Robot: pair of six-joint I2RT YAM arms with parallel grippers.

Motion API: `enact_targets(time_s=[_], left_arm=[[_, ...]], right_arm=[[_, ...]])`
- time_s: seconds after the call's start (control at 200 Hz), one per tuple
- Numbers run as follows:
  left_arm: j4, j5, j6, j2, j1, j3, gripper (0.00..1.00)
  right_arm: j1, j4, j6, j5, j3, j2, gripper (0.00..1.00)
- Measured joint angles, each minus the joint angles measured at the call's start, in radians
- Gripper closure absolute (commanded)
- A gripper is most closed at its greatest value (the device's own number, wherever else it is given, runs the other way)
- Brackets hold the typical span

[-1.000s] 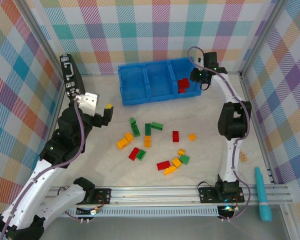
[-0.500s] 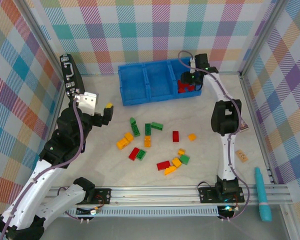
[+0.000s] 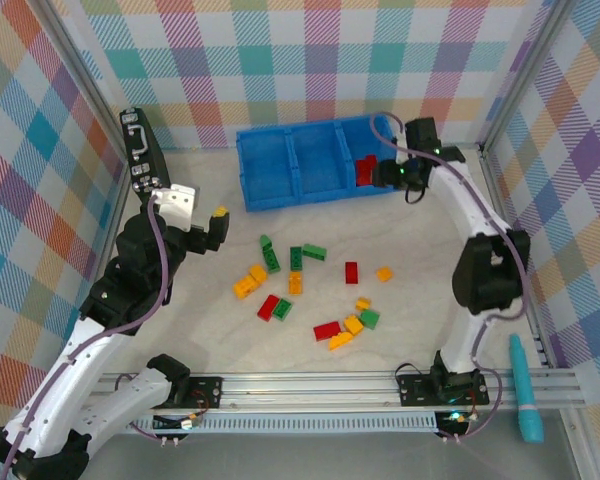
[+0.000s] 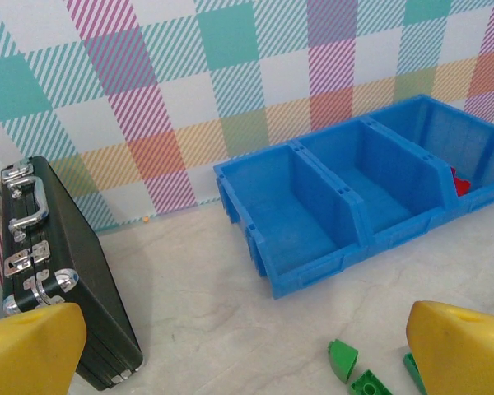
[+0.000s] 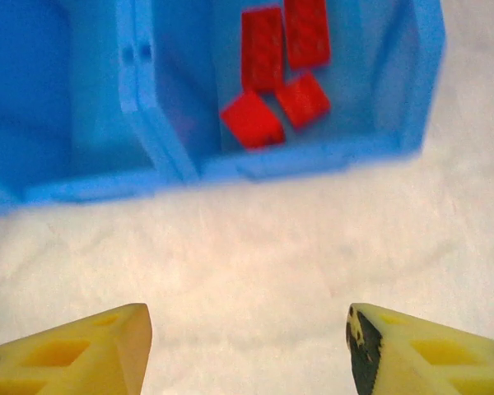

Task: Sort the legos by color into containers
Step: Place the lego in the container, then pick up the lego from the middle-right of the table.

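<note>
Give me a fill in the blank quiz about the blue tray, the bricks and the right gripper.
Every brick inside the blue tray is ____. Seen from the top camera, they lie in its ____ compartment. The right wrist camera shows ____ of them there. The right gripper has its jaws ____, with nothing between them.
Missing words: red; right; four; open.
</note>
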Motion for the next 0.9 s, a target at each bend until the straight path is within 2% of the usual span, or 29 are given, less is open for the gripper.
enact_targets(time_s=[0.09,0.175,0.275,0.325,0.545,0.9], left_arm=[[0.0,0.006,-0.003,-0.011,0.0,0.0,0.0],[0.0,0.014,-0.003,-0.021,0.0,-0.001,0.0],[0.0,0.021,-0.005,-0.027,0.0,-0.004,0.0],[0.0,0.025,-0.006,-0.027,0.0,-0.005,0.0],[0.0,0.029,-0.006,-0.041,0.0,-0.014,0.0],[0.0,0.028,-0.022,-0.089,0.0,-0.034,0.0]], right_arm=[[0.006,0.002,0.043,0.01,-0.169,-0.079,0.3],[0.021,-0.003,0.087,0.018,-0.31,-0.099,0.17],[0.04,-0.023,0.157,0.024,-0.428,-0.101,0.12],[0.047,-0.033,0.193,0.027,-0.464,-0.109,0.06],[0.061,-0.044,0.32,0.042,-0.515,-0.186,0.07],[0.084,-0.04,0.426,0.053,-0.531,-0.119,0.13]])
